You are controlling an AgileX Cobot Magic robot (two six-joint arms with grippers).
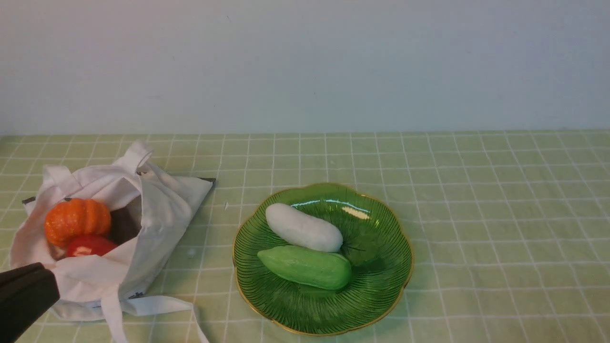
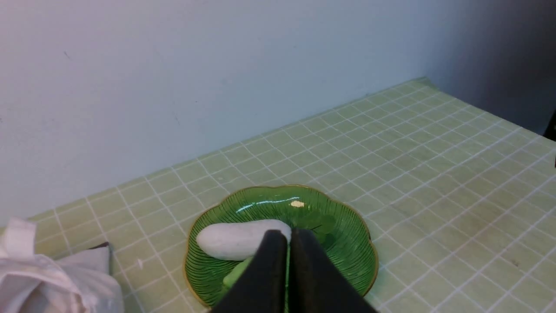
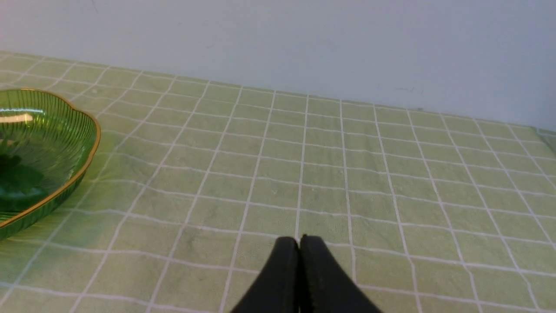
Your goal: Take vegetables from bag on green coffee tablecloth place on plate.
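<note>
The pale green cloth tablecloth with thin white grid lines (image 1: pixel 481 228) reaches at its far edge to the pale, smooth wall (image 1: pixel 305 66). On the left lies the soft white cloth tote bag (image 1: pixel 164 205), its mouth open. Inside it are the orange ribbed toy pumpkin (image 1: pixel 77 221) and, just on the near side of it, the red toy tomato (image 1: pixel 90 246). One long white cloth strap (image 1: pixel 157 305) runs from the bag toward the near edge of the view.

In the middle is the translucent green glass plate with scalloped gold rim (image 1: pixel 324 314). It carries the white oblong toy vegetable (image 1: pixel 304 227) and, nearer, the light green oblong toy gourd (image 1: pixel 305 267), both lying inside the rim. Between bag and plate there is a strip of cloth; right of the plate the cloth spreads widely, giving room for moving.

The left end effector (image 2: pixel 288 239) is closed and grips nothing, near the bag's near left side. The right end effector (image 3: pixel 297 241) is also closed, with nothing held.
</note>
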